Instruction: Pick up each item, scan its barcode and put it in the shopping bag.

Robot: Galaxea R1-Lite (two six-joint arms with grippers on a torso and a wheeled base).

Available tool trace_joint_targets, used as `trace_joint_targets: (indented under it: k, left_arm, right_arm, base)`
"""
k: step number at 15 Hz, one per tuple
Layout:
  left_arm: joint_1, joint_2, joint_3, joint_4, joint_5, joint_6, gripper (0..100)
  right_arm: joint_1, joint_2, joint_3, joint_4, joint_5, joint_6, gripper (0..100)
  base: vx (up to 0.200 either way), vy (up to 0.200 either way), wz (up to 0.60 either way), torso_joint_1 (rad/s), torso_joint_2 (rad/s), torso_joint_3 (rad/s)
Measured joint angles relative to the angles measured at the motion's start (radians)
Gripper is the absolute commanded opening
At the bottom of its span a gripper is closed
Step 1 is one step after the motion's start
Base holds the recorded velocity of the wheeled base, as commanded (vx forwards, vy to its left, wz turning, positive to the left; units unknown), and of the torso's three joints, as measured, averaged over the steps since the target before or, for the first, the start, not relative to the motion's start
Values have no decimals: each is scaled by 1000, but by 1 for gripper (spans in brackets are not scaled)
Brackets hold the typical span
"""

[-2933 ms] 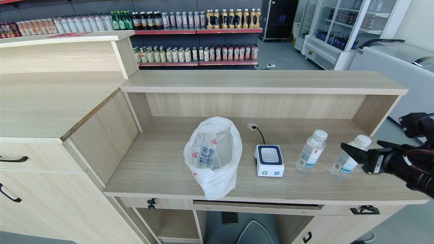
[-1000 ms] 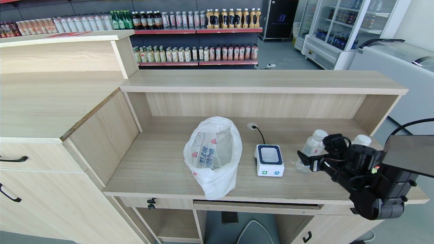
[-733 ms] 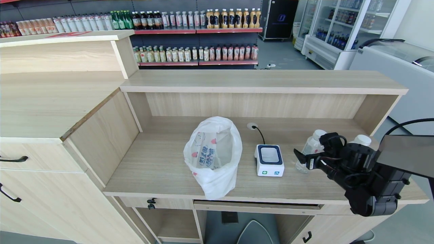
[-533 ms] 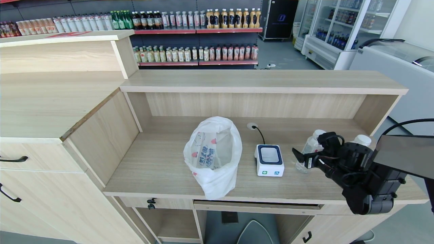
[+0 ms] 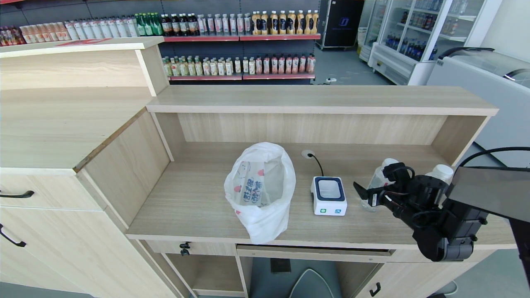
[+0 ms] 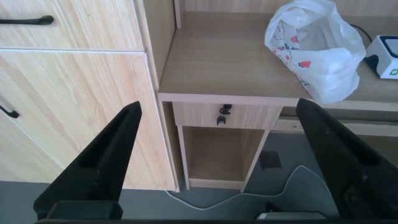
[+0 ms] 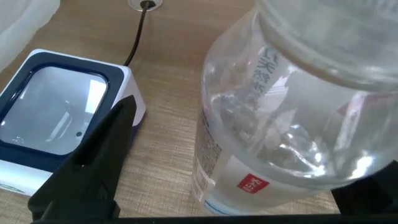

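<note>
1. The right gripper [image 5: 372, 188] is open. Its jaws stand either side of the bottle [image 7: 280, 124], with a gap showing on the scanner side, so nothing is squeezed yet.
2. The bottle stands upright on the counter [image 5: 198, 207], just right of the scanner [image 5: 328, 195]. A second bottle [image 5: 442, 171] stands farther right, partly behind the arm.
3. The step in hand looks like the grasp of the bottle, ahead of any scan. Both bottles are on the counter, so most of the task seems left to do.
4. The next move calls for closing on the clear, smooth body firmly enough that it does not slip. The gripper would then lift, carry the bottle left over the scanner and turn the label's barcode toward the glass.
5. The bag [image 5: 261, 194] stands open left of the scanner with nothing inside. The bottle would go in from above.
6. The left gripper [image 6: 217, 106] is open and holds nothing. It hangs low at the counter's near left, well apart from the bottles.
</note>
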State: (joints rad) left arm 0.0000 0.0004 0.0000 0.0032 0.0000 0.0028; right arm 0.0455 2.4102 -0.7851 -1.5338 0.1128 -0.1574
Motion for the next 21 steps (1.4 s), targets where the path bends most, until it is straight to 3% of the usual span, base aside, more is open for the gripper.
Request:
trace_joint_targets:
  k: [11,12,14,21]
  left_arm:
    - [0,0,0,0,0,0,100]
    - [0,0,0,0,0,0,100]
    - [0,0,0,0,0,0,100]
    - [0,0,0,0,0,0,100]
  right_arm:
    - [-1,42,-103,36,25,-11,100]
    - [-1,41,-106,35,45,-10,0]
    - [-3,33,-108,30,99,-12,0]
    - [-27,10,-60,48,106,-43,0]
  base:
    - [0,0,0,0,0,0]
    - [0,0,0,0,0,0]
    - [0,0,0,0,0,0]
    - [0,0,0,0,0,0]
